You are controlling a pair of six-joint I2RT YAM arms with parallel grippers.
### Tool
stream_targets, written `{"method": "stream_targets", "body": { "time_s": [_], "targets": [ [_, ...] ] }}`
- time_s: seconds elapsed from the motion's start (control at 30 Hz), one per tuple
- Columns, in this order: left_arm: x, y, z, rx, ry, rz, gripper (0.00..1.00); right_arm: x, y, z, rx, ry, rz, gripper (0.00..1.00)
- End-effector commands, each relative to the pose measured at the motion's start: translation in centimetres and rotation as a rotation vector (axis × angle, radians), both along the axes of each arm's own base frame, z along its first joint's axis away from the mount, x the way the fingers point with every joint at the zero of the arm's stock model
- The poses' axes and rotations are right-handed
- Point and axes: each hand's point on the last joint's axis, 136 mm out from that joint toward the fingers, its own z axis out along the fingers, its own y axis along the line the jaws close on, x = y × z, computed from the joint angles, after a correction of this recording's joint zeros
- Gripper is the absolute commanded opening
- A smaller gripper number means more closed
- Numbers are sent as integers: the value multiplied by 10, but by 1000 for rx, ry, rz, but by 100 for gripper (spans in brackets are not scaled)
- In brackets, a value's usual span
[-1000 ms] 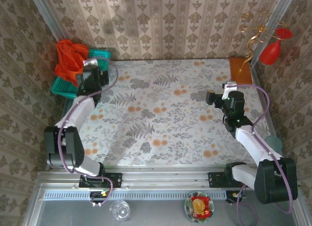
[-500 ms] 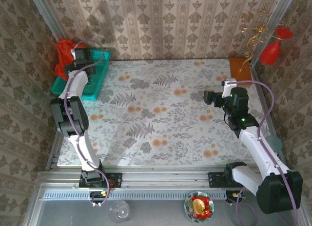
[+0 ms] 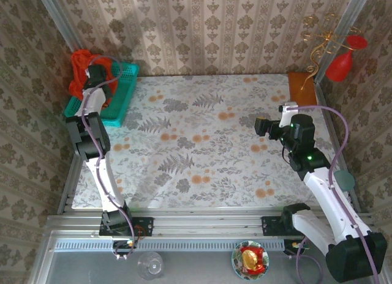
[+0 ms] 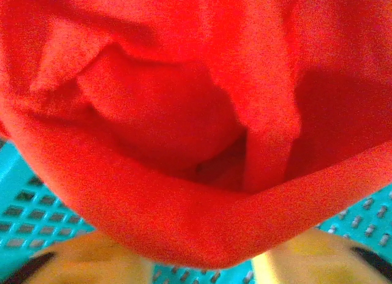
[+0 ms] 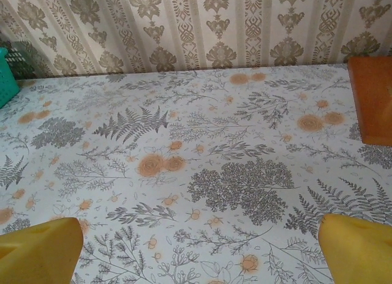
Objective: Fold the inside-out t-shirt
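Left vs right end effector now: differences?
Left end effector is over the basket with t-shirt cloth between its fingers; right end effector hangs over bare table, nothing between. Left fingers stand closer together than the right's, which are wide open; a firm left grip I can't confirm. Shared: yellow fingers.

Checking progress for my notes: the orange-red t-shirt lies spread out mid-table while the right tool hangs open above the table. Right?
Not quite. The t-shirt is bunched at the teal basket in the far left corner, as the top external view shows; the right tool does hang open above the table.
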Motion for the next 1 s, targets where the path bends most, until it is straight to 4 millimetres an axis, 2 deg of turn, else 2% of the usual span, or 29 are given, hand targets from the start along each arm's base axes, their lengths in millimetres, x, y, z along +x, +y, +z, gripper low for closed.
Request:
{"method": "stream_targets", "body": {
  "time_s": [0.0, 0.13, 0.2, 0.4, 0.57, 0.97],
  "targets": [
    [8, 1, 24, -11, -82, -41, 31, -5, 0, -8, 18, 28, -22, 100],
    [8, 5, 34, -35, -113, -62, 6, -7, 3, -7, 22, 24, -20, 100],
    [8, 1, 42, -39, -131, -90, 0, -7, 3, -7, 25, 19, -20, 99],
    [0, -14, 84, -57, -239, -172, 0, -8, 7, -7, 47, 17, -19, 99],
    [-10, -44, 129, -173, -354, -293, 0, -13, 12, 0, 57, -1, -23, 99],
    [-66, -131, 253, -259, -572, -579, 0, -26, 21, 20, 70, -51, 3, 98]
  ]
}}
